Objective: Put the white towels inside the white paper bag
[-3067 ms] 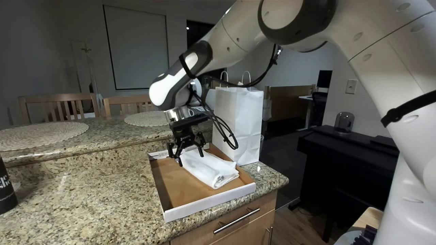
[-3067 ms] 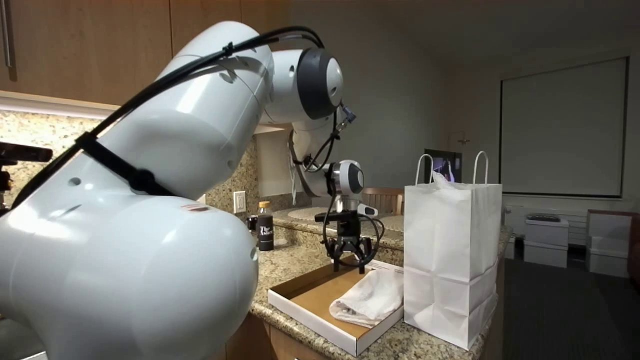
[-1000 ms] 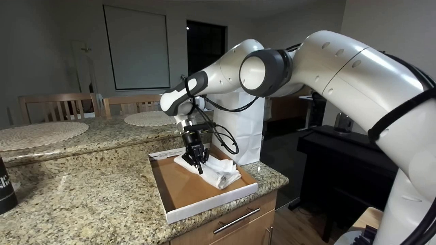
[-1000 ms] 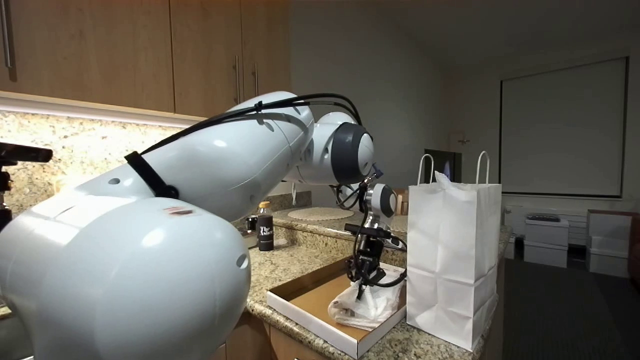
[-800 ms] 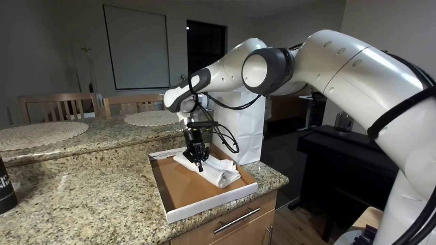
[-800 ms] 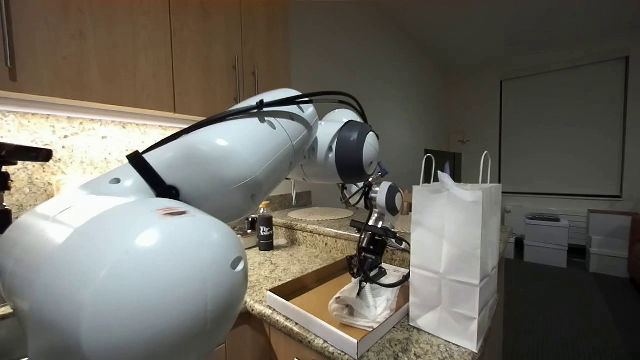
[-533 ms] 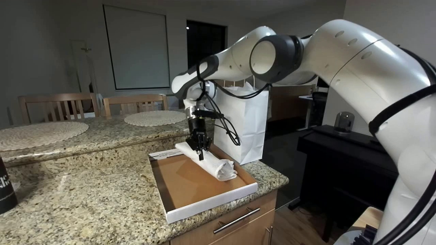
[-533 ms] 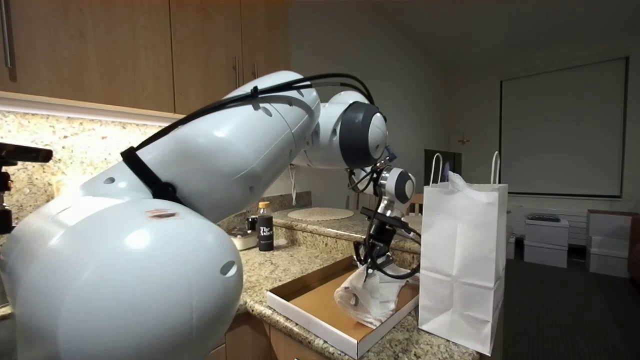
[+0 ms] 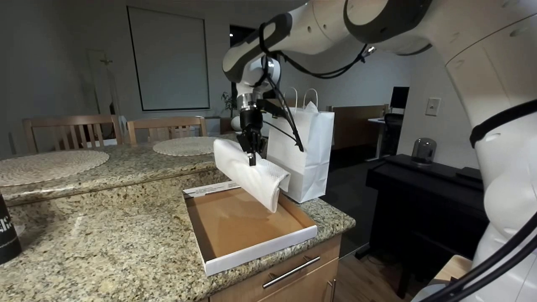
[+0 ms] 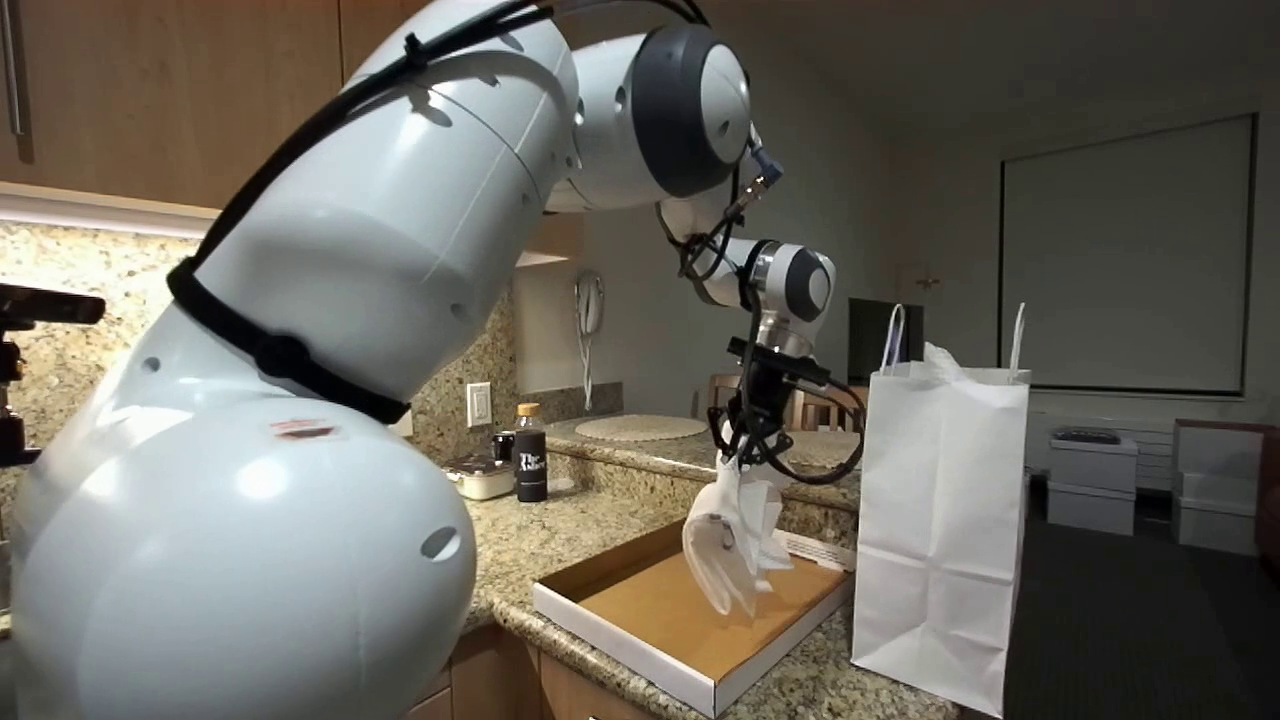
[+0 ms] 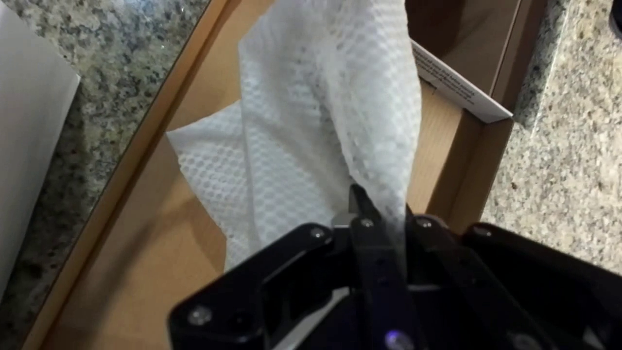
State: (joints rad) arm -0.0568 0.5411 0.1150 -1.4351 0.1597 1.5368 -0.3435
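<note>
Gripper (image 9: 252, 159) is pinching the white towel (image 10: 718, 545) near its middle; towel is hanging over the tray (image 9: 226, 228), near the paper bag (image 10: 940, 520). I'd be raising until drooping ends are clearing the bag's top, then swinging over.

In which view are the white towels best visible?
The wrist view: the white towels are closest, dimples showing, though cropped. Both exterior views show them smaller, hanging from the gripper over the cardboard tray.

White towel (image 11: 311, 131) runs off the wrist view's top edge; pinched part hidden between the jaws. White paper bag (image 10: 940, 510): interior hidden in both exterior views. Lettering (image 11: 449, 80) on cardboard tray (image 11: 160, 291) blurred. Black bottle (image 9: 8, 241), in an exterior view, cut by left edge.
</note>
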